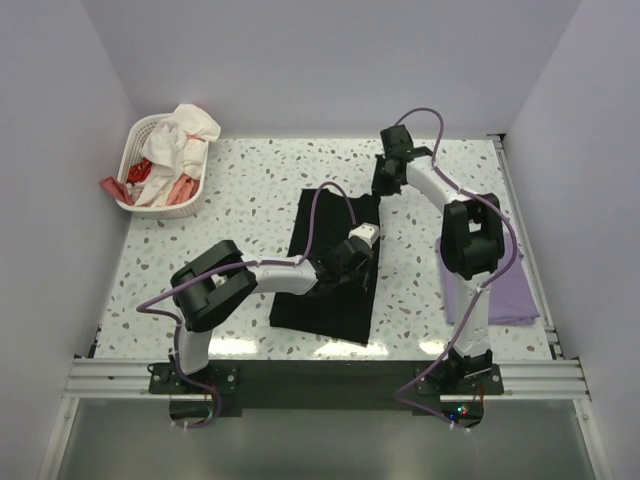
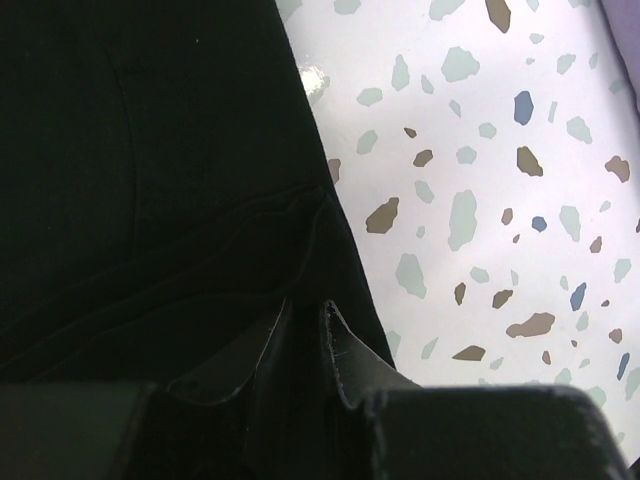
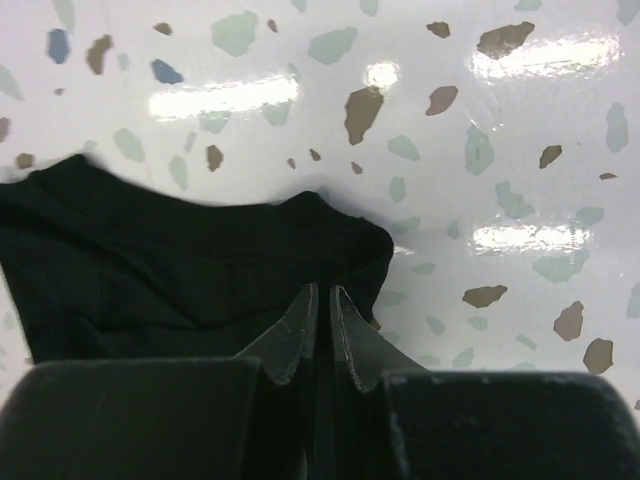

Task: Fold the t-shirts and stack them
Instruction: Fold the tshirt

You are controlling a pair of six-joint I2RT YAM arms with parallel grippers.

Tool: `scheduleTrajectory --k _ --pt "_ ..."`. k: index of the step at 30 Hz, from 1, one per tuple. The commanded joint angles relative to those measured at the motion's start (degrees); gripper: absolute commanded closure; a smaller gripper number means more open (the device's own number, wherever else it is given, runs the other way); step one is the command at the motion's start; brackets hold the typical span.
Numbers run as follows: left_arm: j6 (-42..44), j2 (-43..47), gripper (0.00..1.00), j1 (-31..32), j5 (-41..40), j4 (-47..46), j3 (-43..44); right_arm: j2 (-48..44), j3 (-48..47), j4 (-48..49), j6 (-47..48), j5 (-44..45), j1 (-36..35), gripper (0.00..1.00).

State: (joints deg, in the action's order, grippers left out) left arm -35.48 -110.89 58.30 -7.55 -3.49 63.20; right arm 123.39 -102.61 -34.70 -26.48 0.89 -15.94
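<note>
Top external: black tee [image 1: 325, 315] lies mid-frame, folded lavender tee [image 1: 515, 295] at right. Left wrist: left gripper [image 2: 305, 325] pinches the tee's side edge tight. Right wrist: right gripper [image 3: 320, 310] clamps its far corner, likely for folding over.

The white speckled table [image 1: 250, 180] is carrying a black cloth t-shirt [image 1: 330, 310] centrally, a folded lavender t-shirt [image 1: 515, 290] near right, and a white plastic laundry basket [image 1: 185, 198] far left.
</note>
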Motion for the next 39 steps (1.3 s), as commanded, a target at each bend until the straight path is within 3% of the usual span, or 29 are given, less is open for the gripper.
scheduleTrajectory --k 1,15,21,25,30,34,39 --pt "-1.25 -2.93 0.78 1.02 1.31 5.42 -0.45 2.11 -2.16 -1.6 1.78 4.21 0.48 0.95" --pt "-5.29 -5.12 0.74 -1.79 10.09 1.65 6.41 6.51 -7.96 -6.17 3.8 10.98 0.56 0.9" --pt "-6.79 -4.42 0.69 -5.39 14.57 -0.38 8.17 10.19 -15.24 -8.45 5.3 10.54 0.91 0.81" --pt "-8.46 -0.83 0.67 -11.87 18.97 -2.75 7.82 12.75 -20.78 -9.86 6.52 9.58 1.09 0.74" --pt "-7.32 3.48 0.66 -18.22 17.32 1.54 7.64 11.62 -25.1 -12.58 6.97 9.13 1.35 0.55" --pt "-7.14 6.91 0.66 -23.57 15.73 3.14 3.61 4.85 -19.24 -11.28 6.27 8.87 1.35 0.42" --pt "-6.79 9.46 0.69 -25.34 15.99 1.99 -1.58 -9.62 -3.69 -5.13 3.99 4.05 1.44 0.41"
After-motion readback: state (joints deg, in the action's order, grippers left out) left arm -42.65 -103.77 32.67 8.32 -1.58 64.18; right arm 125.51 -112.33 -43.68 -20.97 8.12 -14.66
